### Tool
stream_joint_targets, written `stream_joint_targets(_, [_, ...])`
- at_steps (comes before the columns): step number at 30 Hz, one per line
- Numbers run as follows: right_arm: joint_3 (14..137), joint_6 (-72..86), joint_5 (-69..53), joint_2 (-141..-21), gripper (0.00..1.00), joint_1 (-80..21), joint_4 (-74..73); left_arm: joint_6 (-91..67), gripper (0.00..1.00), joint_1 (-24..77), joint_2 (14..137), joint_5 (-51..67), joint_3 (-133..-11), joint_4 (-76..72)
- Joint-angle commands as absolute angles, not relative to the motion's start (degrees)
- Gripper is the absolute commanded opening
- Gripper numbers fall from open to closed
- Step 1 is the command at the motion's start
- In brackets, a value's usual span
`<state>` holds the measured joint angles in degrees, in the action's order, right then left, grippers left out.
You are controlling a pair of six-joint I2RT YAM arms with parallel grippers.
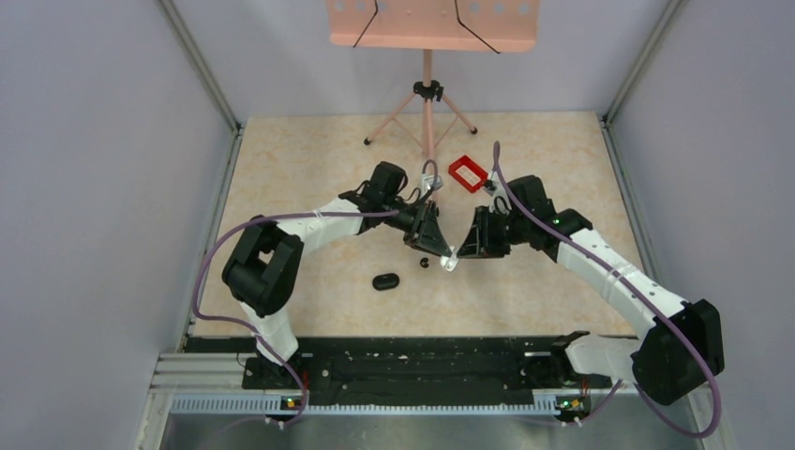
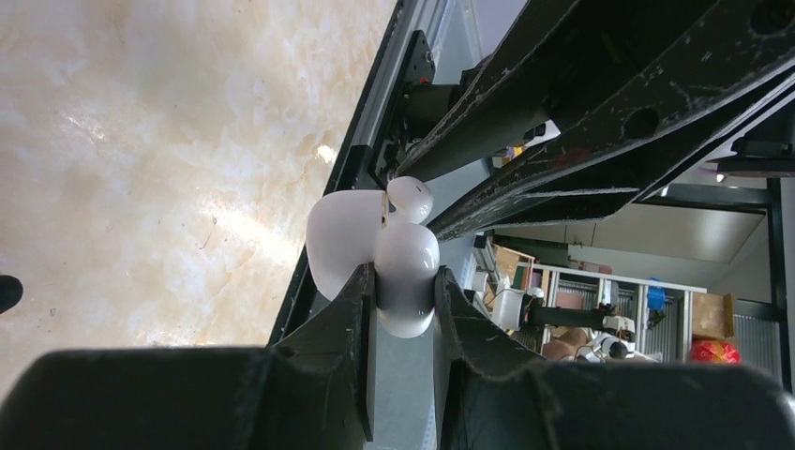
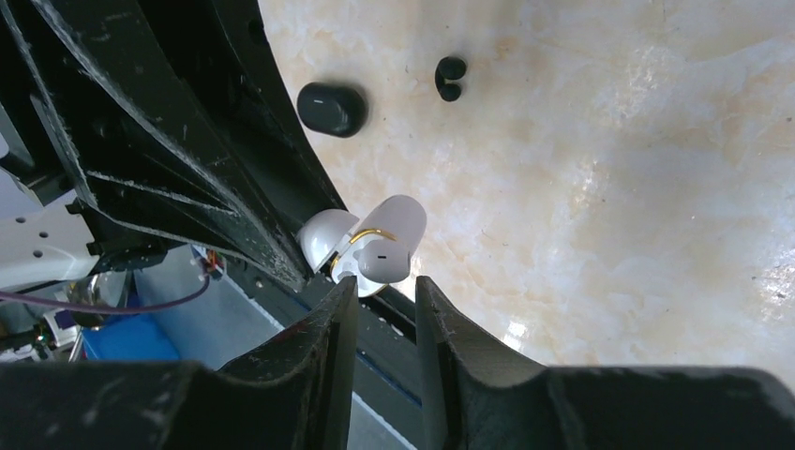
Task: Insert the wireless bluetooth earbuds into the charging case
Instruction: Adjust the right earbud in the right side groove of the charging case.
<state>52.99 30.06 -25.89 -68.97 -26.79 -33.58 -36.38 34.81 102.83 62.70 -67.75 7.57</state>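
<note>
Between our two arms, near the middle of the pale marbled table point(image 3: 609, 187), our left claw point(image 2: 405, 279) is clamped on a glossy white charging case point(image 2: 337, 239). It is a smooth, rounded clamshell, hinged open (a gold strip shows at the hinge). Our right claw point(image 3: 384, 284) stands narrowly parted, with its tips at a small white earbud point(image 2: 411, 198) by the case's mouth; we cannot tell whether it grips. We judge that seating the bud is the step in hand, and that the next move calls for a straight, gentle press. Lying apart on the table are a shiny black oval case point(image 3: 331, 108) and a tiny curled black bud point(image 3: 450, 77).
</note>
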Motion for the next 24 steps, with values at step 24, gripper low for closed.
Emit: stream_joint_targets(24, [62.65,20.30,-24.42,-72.24,0.48,-27.81,-37.27,-38.99,0.00,34.46,99.95,61.87,-68.18,3.96])
